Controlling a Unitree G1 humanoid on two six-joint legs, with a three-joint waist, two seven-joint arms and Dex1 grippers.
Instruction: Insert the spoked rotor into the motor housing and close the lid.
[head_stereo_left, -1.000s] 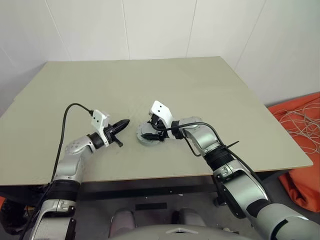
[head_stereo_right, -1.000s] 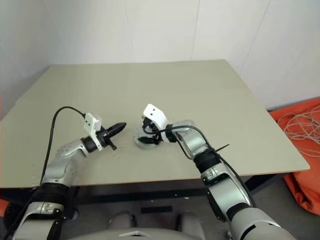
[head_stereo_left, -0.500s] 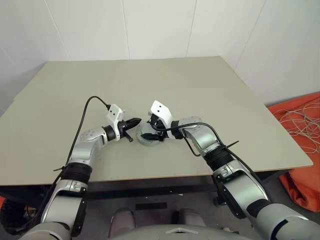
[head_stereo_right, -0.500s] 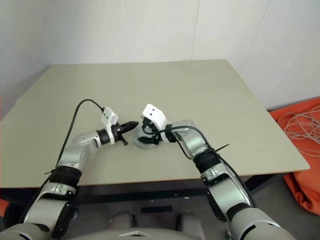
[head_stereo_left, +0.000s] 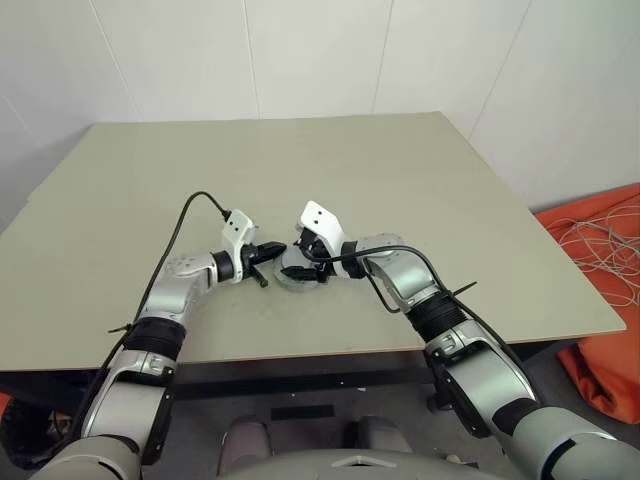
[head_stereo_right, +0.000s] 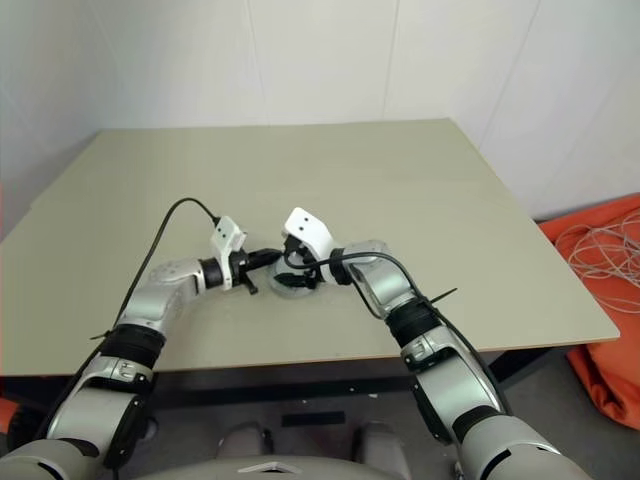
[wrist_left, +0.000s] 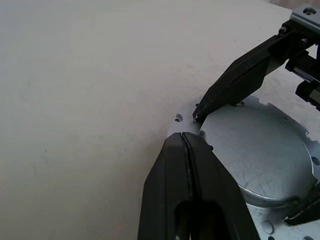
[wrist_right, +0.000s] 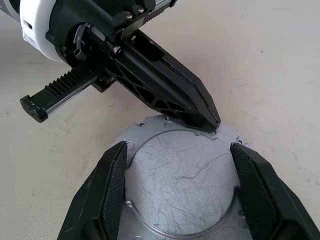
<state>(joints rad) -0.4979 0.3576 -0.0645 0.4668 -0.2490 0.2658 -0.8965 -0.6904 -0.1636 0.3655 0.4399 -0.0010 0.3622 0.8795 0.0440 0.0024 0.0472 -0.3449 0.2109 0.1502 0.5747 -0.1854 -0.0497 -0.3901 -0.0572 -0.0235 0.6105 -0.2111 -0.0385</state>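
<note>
The motor housing (wrist_right: 182, 187) lies near the table's front middle, a round silver piece with a flat, scratched face up and a flange of small holes. No windings show. The spoked rotor is out of view under the closed lid. My right gripper (wrist_right: 179, 146) reaches in from the right. Its fingers (wrist_right: 112, 180) stand wide and press on opposite sides of the housing's raised round part (wrist_left: 255, 150). My left gripper (wrist_left: 183, 135) is shut, with nothing between its fingers. It comes from the left, and its tip rests at the flange's edge, next to a right gripper finger (wrist_left: 235, 85).
The beige table (head_stereo_left: 400, 180) stretches far behind and to both sides of the housing (head_stereo_left: 293, 274). Its front edge runs close below the arms. An orange cloth with white cable (head_stereo_left: 600, 250) lies on the floor off the right side.
My left arm has swung right and slightly down, bringing its shut tip from well left of the housing to the flange. The right gripper and the housing have stayed put.
</note>
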